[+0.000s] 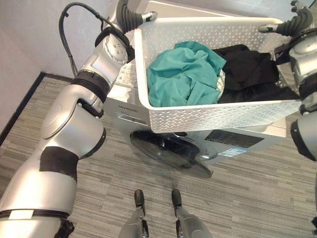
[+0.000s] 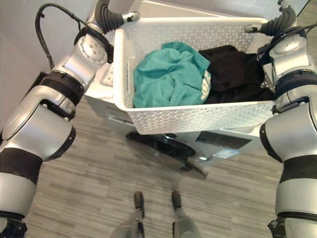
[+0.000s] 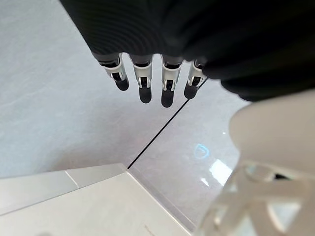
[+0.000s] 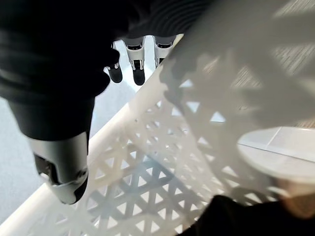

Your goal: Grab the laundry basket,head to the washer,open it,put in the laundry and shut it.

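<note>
A white perforated laundry basket [image 1: 218, 118] hangs in front of my chest, held at its two short ends. Inside lie a teal cloth [image 1: 183, 74] on the left and a black cloth [image 1: 247, 69] on the right. My left hand [image 1: 130, 19] is open at the far left rim, thumb over the edge. My right hand [image 1: 296, 22] is open at the far right rim; in the right wrist view its thumb [image 4: 64, 172] lies against the lattice wall with the fingers [image 4: 129, 64] past the rim. The white washer [image 1: 247, 140] stands directly below, its dark round door [image 1: 168, 151] facing me.
The washer's flat white top [image 3: 74, 196] shows past my left fingers [image 3: 143, 83]. A pale wall with a dark baseboard [image 1: 25, 104] runs along the left. Grey striped carpet [image 1: 247, 198] spreads out in front of the washer.
</note>
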